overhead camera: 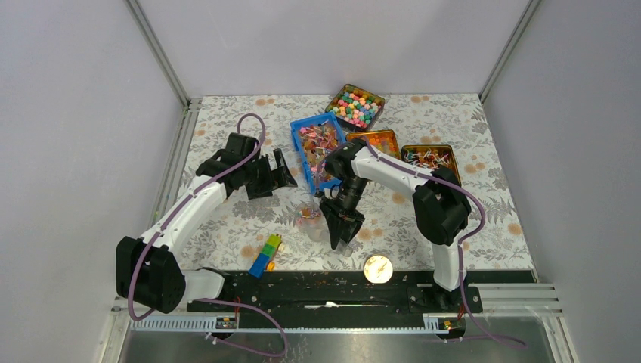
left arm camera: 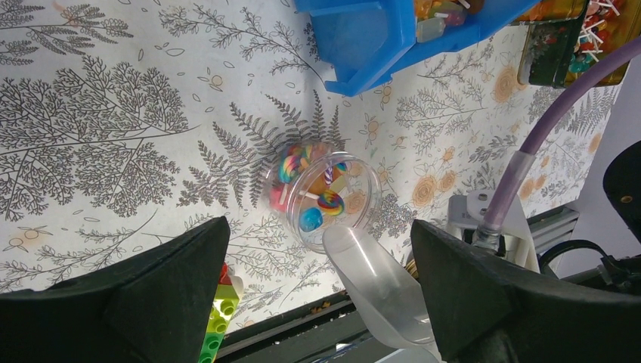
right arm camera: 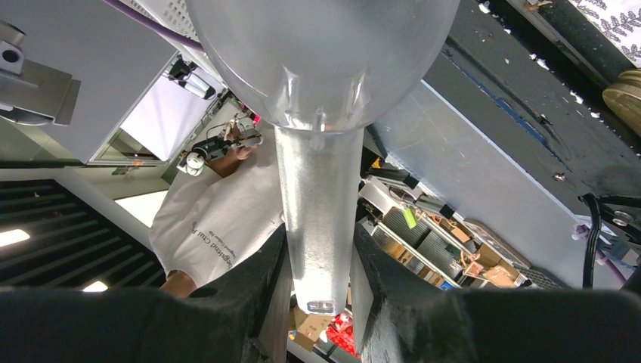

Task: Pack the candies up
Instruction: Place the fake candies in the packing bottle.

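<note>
The candies (overhead camera: 320,140) are small mixed sweets in a blue bin (overhead camera: 301,161) at the middle back; the bin's corner also shows in the left wrist view (left arm camera: 363,45). A clear jar (overhead camera: 309,220) in front of the bin holds a few colourful sweets and lollipops (left arm camera: 317,198). My right gripper (overhead camera: 344,217) is shut on the handle (right arm camera: 319,227) of a translucent scoop (left arm camera: 378,280). The scoop's mouth is at the jar's rim and looks empty. My left gripper (overhead camera: 283,172) is open and empty, left of the bin and above the jar (left arm camera: 317,234).
A tin of pastel balls (overhead camera: 355,106) stands at the back. An orange tin (overhead camera: 376,139) and a tin of lollipops (overhead camera: 429,157) stand right of the bin. Toy bricks (overhead camera: 264,255) and a round gold lid (overhead camera: 378,268) lie near the front edge.
</note>
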